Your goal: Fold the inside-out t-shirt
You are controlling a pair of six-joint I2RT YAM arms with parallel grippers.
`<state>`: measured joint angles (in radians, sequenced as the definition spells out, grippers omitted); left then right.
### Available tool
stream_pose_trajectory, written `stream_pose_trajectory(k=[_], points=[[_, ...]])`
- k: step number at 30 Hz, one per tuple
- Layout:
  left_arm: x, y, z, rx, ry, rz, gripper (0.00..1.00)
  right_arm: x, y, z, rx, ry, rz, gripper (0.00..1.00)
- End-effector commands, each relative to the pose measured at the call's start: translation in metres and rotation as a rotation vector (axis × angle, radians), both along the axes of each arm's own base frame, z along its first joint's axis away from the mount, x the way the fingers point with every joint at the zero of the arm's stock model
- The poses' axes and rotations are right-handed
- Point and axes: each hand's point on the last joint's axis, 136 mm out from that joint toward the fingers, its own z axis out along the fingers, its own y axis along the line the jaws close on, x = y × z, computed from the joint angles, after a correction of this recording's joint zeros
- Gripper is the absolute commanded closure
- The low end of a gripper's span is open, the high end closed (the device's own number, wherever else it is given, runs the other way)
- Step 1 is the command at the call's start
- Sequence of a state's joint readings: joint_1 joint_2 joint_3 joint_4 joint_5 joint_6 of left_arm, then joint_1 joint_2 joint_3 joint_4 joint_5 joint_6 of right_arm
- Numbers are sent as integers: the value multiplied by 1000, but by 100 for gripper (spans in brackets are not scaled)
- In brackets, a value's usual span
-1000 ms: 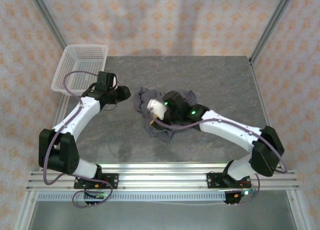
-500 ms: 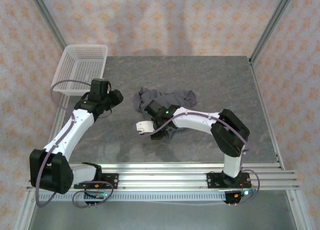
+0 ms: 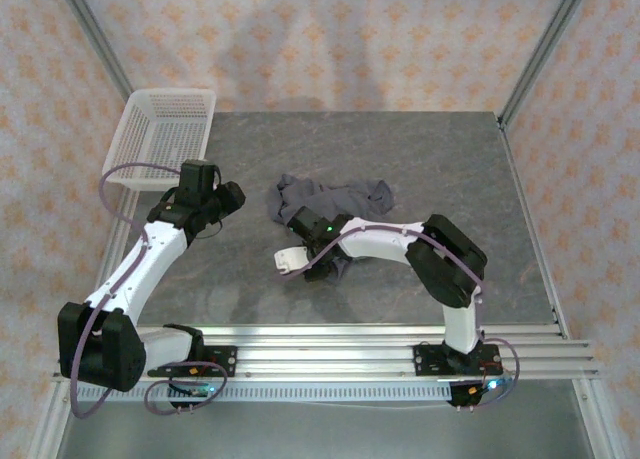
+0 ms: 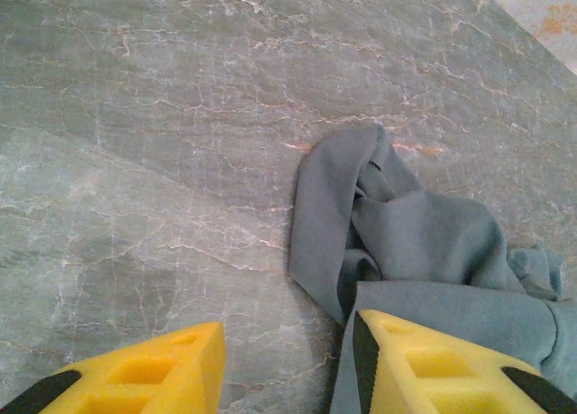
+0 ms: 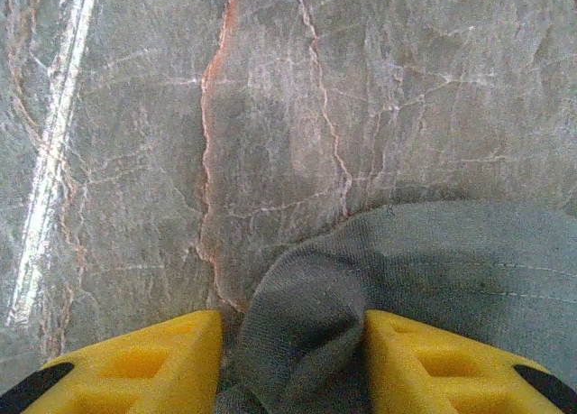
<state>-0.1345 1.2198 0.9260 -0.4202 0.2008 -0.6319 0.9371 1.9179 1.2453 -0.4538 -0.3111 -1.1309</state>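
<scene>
Top external view gives you the plain answer on progress: the inside-out t-shirt lies in a crumpled heap near the middle of the surface, bunched and twisted, with no flat panel and no clean fold line anywhere. Judging from that, none of the folding is done. You have yet to spread the shirt out, square up the sleeves and hem, and make each fold.

Your right gripper sits low at the near edge of the heap. In the right wrist view the right gripper has its jaws apart with a bunched roll of the t-shirt filling the gap between them. You cannot tell from this whether the cloth is squeezed or merely straddled.

Your left gripper hangs just left of the heap, between it and the white mesh basket at the far left corner. In the left wrist view the left gripper is spread and holds nothing, with bare surface between the jaws and a limp flap of the t-shirt just ahead of it.
</scene>
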Motion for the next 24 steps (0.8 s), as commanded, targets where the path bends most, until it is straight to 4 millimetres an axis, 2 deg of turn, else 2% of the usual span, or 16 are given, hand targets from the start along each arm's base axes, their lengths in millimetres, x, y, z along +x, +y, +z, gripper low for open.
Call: stream_pose_trajectory(k=[1,3,11,15,17,19,20,22,24], points=[[-1,6,0,8,-12,19,58,8,13,13,50,-28,12,56],[0,6,-1,6,-13,19,58,9,14,13,50,-31,13,56],[0,7,-1,9,-12,22,58,7,2,-7,-24,60,2,57],[1,6,0,2,-16,20,58,2,0,-22,-57,107,-4,63],[1,6,0,3,-16,21,58,1,1,-22,-64,109,-2,72],[-1,8,1,8,-15,24,58,3,5,-10,-32,94,-10,85],[-1,8,2,9,-13,26,58,5,8,0,-1,77,-16,88],[-2,9,5,13,-17,25,58,13,20,43,133,17,-58,92],[-1,8,9,11,-18,15,58,29,27,102,318,-56,-141,96]])
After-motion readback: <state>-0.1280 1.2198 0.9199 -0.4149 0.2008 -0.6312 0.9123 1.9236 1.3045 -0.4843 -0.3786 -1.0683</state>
